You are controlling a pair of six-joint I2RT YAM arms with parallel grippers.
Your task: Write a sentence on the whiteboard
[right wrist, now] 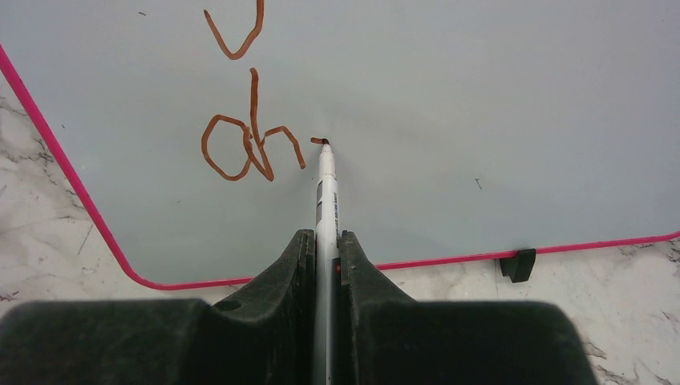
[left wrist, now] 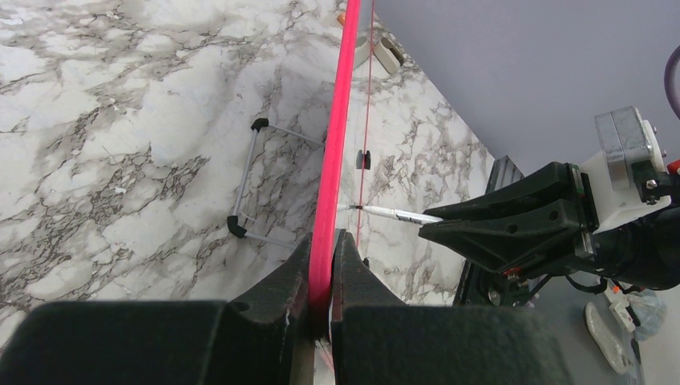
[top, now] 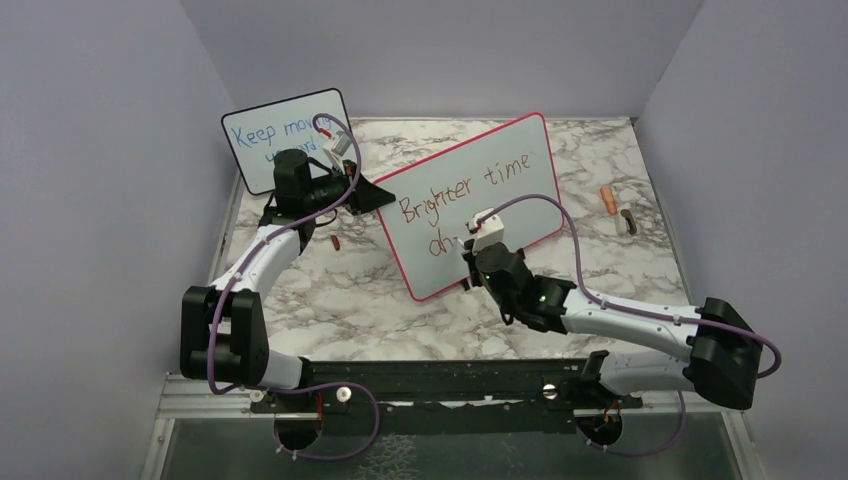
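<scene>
The whiteboard point(top: 520, 205), framed in red-pink, stands tilted mid-table. The sentence point(top: 470, 190) on it reads "Brighter time" with "ah" on the line below. My left gripper point(top: 385, 195) is shut on the board's left edge; in the left wrist view its jaws point(left wrist: 322, 241) pinch the pink frame point(left wrist: 337, 144). My right gripper point(right wrist: 325, 237) is shut on a white marker point(right wrist: 326, 188). The marker's brown tip touches the whiteboard point(right wrist: 481, 96) at a short stroke just right of the "ah" point(right wrist: 248, 144). The left wrist view shows this marker point(left wrist: 393, 213) meeting the board from the side.
A smaller black-framed board point(top: 285, 135) with blue writing stands at the back left behind my left arm. An orange piece point(top: 607, 198) and a dark piece point(top: 629, 221) lie at the right. A small reddish item point(top: 335, 242) lies near the left arm. Walls enclose three sides.
</scene>
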